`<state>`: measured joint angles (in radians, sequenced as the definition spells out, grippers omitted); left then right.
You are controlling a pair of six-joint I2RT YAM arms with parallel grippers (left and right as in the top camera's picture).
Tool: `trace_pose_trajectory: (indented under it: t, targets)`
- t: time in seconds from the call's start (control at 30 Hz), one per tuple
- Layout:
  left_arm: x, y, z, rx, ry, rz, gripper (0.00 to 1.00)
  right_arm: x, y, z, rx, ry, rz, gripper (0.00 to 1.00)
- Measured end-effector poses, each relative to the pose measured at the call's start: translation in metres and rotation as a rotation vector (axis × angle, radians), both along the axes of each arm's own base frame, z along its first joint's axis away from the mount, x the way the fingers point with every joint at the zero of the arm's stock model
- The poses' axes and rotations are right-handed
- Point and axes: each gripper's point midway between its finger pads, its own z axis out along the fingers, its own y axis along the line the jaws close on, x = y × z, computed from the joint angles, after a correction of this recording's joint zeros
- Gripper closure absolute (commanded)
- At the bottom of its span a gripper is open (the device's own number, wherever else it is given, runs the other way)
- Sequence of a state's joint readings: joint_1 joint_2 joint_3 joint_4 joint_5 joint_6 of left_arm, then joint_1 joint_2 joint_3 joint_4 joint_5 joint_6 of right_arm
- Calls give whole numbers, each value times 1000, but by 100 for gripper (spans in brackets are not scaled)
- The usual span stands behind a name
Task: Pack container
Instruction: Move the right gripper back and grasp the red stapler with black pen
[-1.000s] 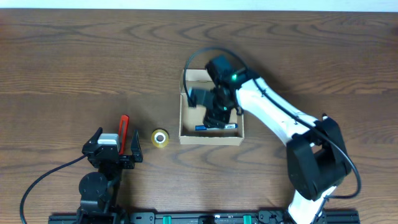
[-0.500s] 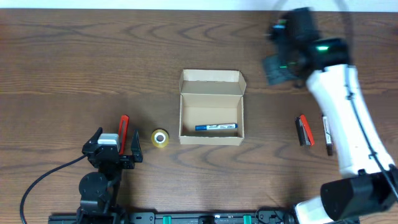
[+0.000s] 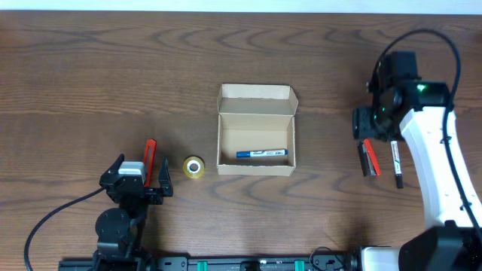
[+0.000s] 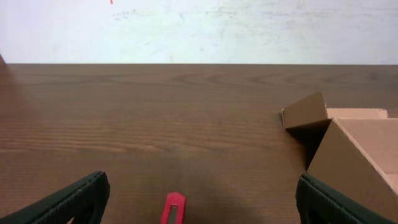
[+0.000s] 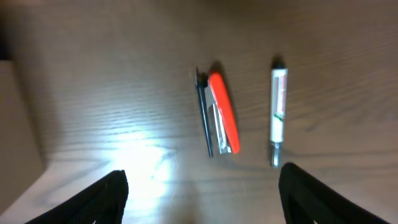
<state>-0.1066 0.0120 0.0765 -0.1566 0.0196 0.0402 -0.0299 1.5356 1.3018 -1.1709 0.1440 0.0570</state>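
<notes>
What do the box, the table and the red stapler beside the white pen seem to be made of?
The box: plain tan cardboard, matte, with folded flaps and raw edges. The table: dark brown wood or a wood-look laminate; grain lines run across it, and it has a slight sheen. The stapler: probably glossy red plastic on top, shiny metal in the middle and a black base.

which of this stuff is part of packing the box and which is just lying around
Job: cardboard box, blue pen already inside it; likely still to pack: red stapler, white pen, yellow tape roll, red object by the left gripper.
Lying about: only the black cable at the left arm's base.
</notes>
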Motion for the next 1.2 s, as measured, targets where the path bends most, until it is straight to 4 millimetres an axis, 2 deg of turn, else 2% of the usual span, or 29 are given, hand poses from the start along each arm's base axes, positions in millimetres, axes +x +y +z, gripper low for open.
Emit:
trace_pose_trajectory:
  t: [0.07,0.17,0.4,0.5,0.67,0.8,0.9,1.2]
  targets:
    - [0,0,0,0,0,0,5,-3,-7,-21,19,9,-7,24]
    - [0,0,0,0,0,0,5,-8,-21,-38,41,13,-28,20]
    - [0,0,0,0,0,0,5,-5,-49,-48,68,-15,-46,19]
    - [0,0,0,0,0,0,5,-4,-51,-61,80,20,-34,20]
    - [0,0,0,0,0,0,5,-11,-47,-103,125,159,-23,21]
    - [0,0,0,-3,0,1,5,-16,-45,-127,149,231,-22,23]
    - [0,0,0,-11,0,2,5,-16,-45,-135,153,243,-23,23]
    - [0,0,0,-14,1,3,5,-11,-46,-137,147,224,-12,23]
